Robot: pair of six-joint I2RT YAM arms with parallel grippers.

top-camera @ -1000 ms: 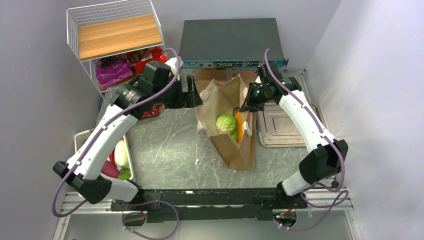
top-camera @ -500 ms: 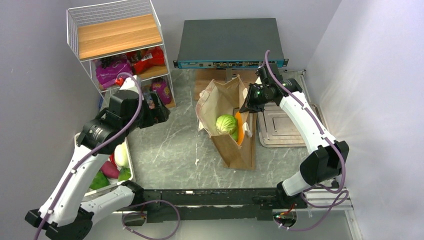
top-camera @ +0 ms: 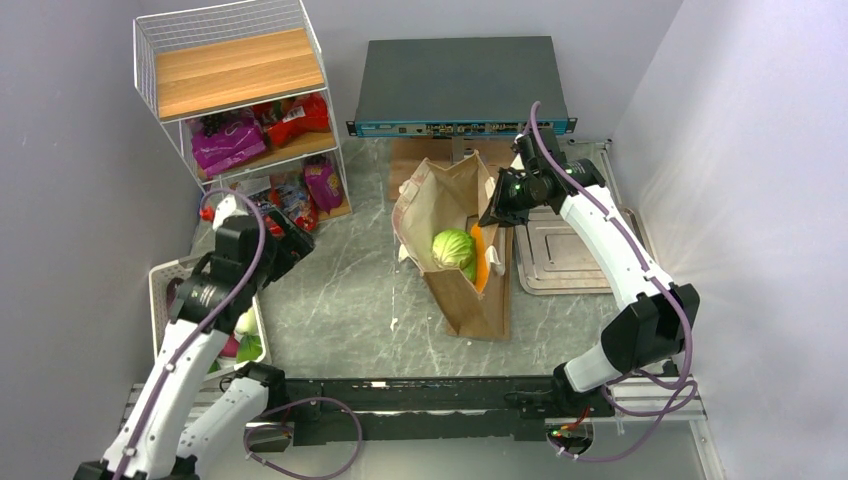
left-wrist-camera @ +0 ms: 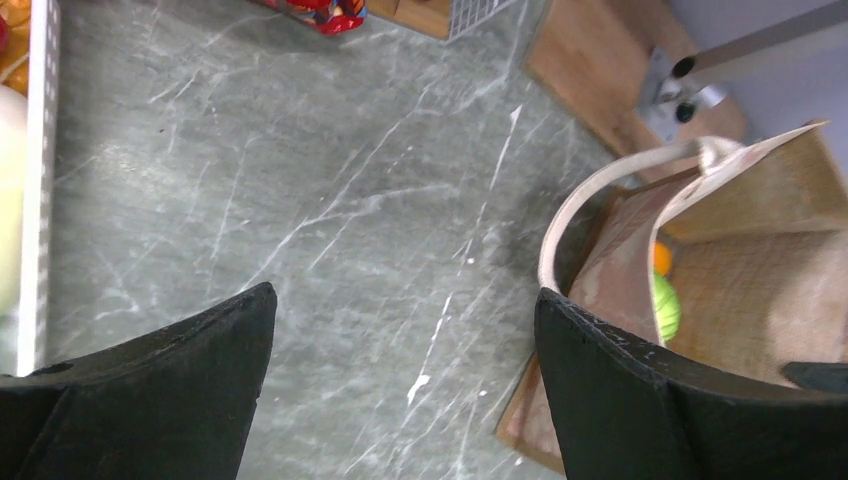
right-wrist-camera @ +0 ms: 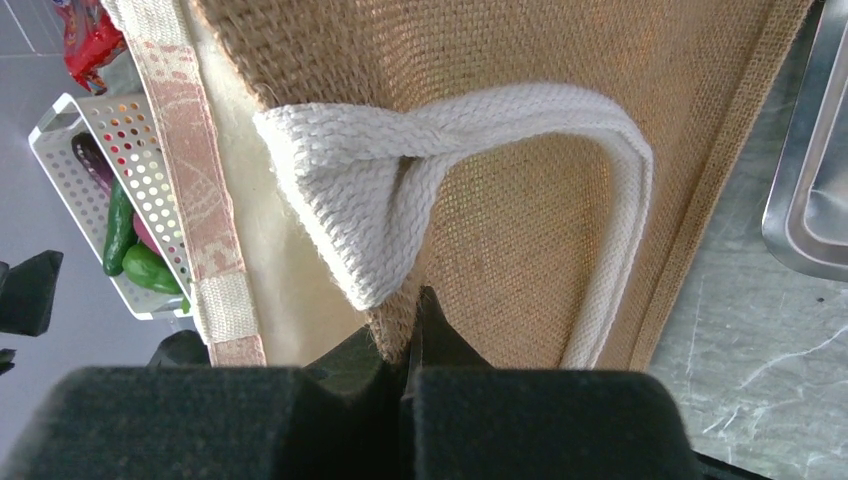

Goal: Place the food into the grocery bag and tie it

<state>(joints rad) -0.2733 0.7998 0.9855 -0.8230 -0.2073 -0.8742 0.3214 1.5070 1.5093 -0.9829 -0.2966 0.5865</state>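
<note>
Grey marbled table (top-camera: 340, 290), pale lilac walls. Left arm has swung back from the bag (top-camera: 470, 300) toward the wire shelf (top-camera: 240, 70). Left gripper (left-wrist-camera: 400, 330) has jaws wide apart, empty. Right gripper (right-wrist-camera: 410, 320) unmoved, clamped on the bag rim under the handle (right-wrist-camera: 470, 130). One bag, open mid-table, with one cabbage (top-camera: 453, 247) and one carrot (top-camera: 479, 255) inside.

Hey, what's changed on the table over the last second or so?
The left gripper, open and empty, swung away from the mouth of the grocery bag, back toward the near-left side by the white basket. The right gripper stayed shut on the bag's rim, and the bag, with the cabbage and carrot inside, did not move.
</note>
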